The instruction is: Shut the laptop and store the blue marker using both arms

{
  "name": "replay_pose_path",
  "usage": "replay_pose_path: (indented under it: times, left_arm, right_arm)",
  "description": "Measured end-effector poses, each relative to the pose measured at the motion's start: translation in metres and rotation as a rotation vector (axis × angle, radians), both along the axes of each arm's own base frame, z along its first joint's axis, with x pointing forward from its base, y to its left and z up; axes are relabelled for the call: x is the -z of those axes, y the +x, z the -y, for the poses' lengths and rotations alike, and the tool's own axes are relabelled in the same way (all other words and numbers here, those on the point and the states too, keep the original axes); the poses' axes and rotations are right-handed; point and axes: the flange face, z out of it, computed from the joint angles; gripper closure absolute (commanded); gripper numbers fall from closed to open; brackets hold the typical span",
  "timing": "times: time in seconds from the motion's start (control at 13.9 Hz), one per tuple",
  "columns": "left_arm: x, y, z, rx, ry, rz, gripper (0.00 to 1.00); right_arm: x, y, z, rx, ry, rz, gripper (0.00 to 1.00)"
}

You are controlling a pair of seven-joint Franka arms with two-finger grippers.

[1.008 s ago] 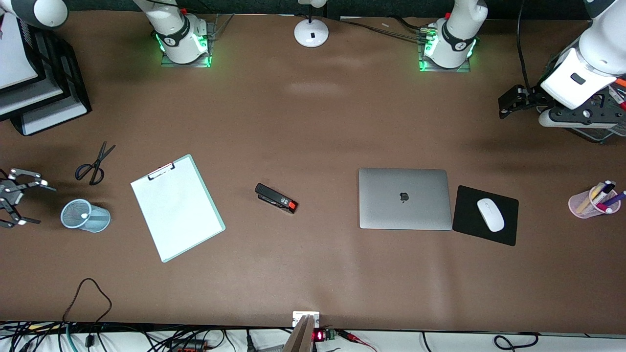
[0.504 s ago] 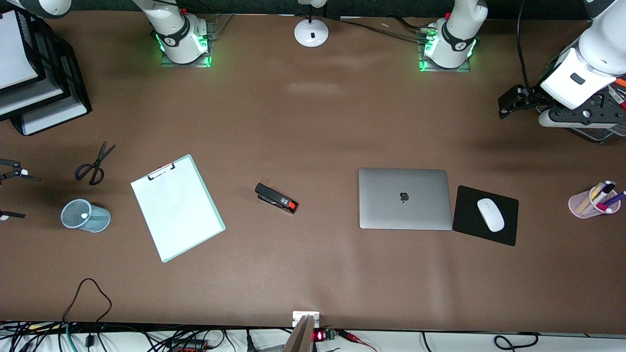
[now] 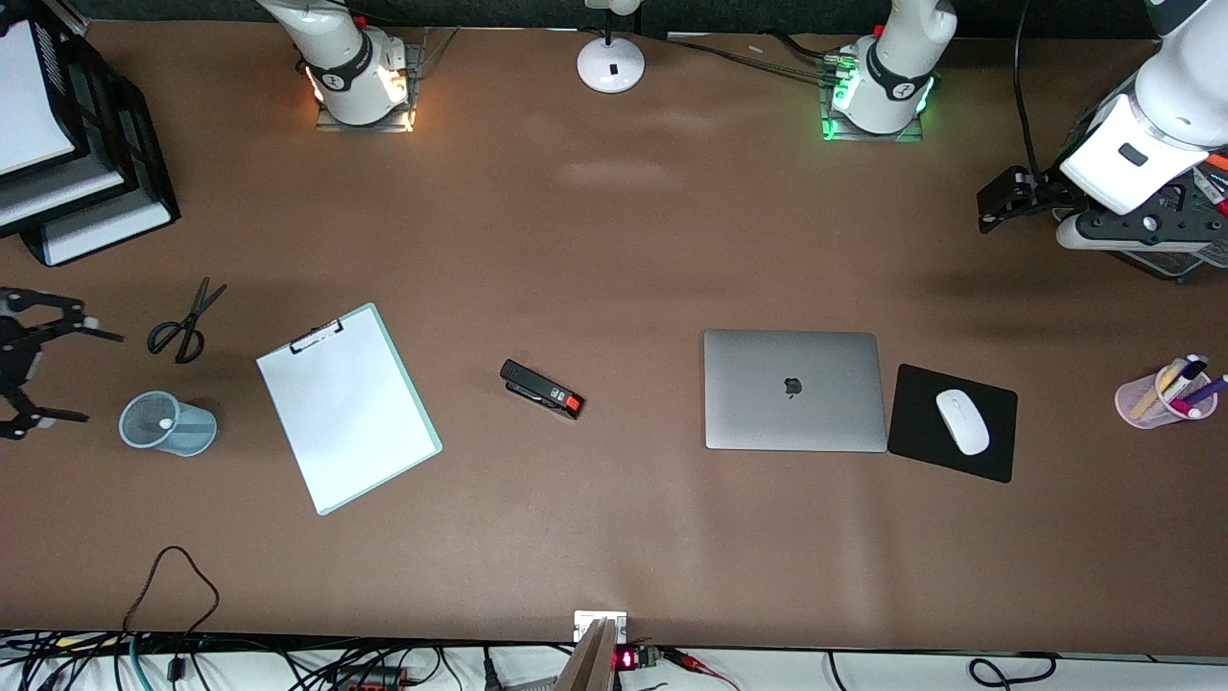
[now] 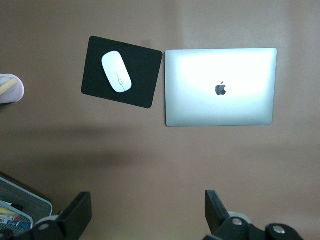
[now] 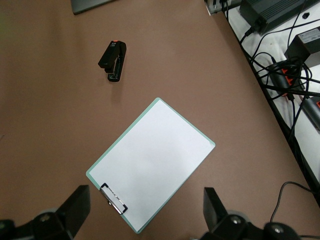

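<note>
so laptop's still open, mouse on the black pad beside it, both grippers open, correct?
Not quite: the laptop is shut, lid down with the logo up, as the front view shows. The mouse does sit on the black pad beside it, and the left gripper and right gripper are open.

The laptop [image 3: 793,390] lies closed on the table [image 3: 614,537], toward the left arm's end. The mouse pad [image 3: 921,451] lies just beside it, further toward that end, and the mouse [image 3: 961,420] lies on the pad. The pen cup [image 3: 1146,401] stands near the table's edge at that end. The stapler [image 3: 541,389] lies between the laptop and the clipboard [image 3: 347,407]. Toward the right arm's end, a cup [image 3: 169,423] stands upright beside the clipboard, and the scissors [image 3: 186,321] lie farther from the front camera than the cup.
</note>
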Motion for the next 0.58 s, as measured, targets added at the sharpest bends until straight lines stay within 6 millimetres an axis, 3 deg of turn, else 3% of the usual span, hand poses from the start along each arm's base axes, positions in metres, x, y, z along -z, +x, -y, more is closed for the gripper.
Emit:
replay_pose_path:
  times: [0.22,0.58]
  left_arm:
    - [0.0,0.0,0.0,0.0,0.0,0.0,0.0]
    - [0.0,0.0,0.0,0.0,0.0,0.0,0.0]
  right_arm:
    - [-0.014,-0.003,-0.065,0.122,-0.116,-0.069,0.0]
    - [-0.004,-0.005,-0.102,0.443,-0.227,-0.195,0.0]
